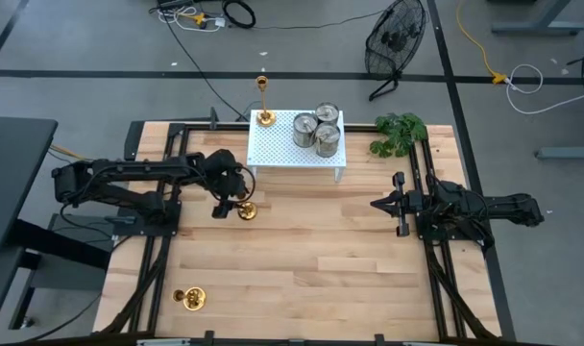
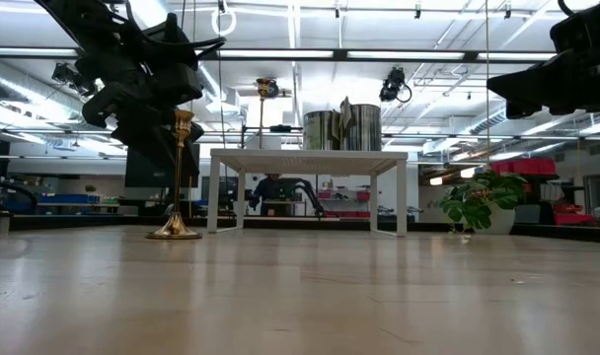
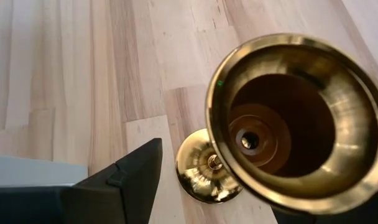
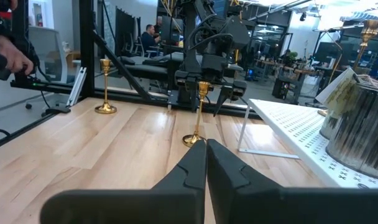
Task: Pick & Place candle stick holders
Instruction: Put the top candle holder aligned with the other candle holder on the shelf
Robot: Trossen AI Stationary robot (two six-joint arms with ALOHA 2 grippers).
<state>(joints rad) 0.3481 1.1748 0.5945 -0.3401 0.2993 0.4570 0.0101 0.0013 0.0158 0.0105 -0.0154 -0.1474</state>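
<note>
A gold candle stick holder (image 1: 246,210) stands upright on its round base on the table, just in front of the white perforated rack (image 1: 273,151). My left gripper (image 1: 232,204) is open above it. Its fingers stand on either side of the holder's top cup (image 3: 288,118) without touching it. The left finger (image 3: 130,183) shows clear of the cup, and the cup hides most of the other finger. A second gold holder (image 1: 264,117) and three silver can-like holders (image 1: 316,130) stand on the rack. A third gold holder (image 1: 189,299) stands near the table's front left. My right gripper (image 1: 377,205) is shut and empty at the right.
A green leafy plant (image 1: 399,133) sits at the far right of the table beside the rack. Bare wooden table lies between the two arms and toward the near edge. A person sits in the room beyond the table (image 4: 148,34).
</note>
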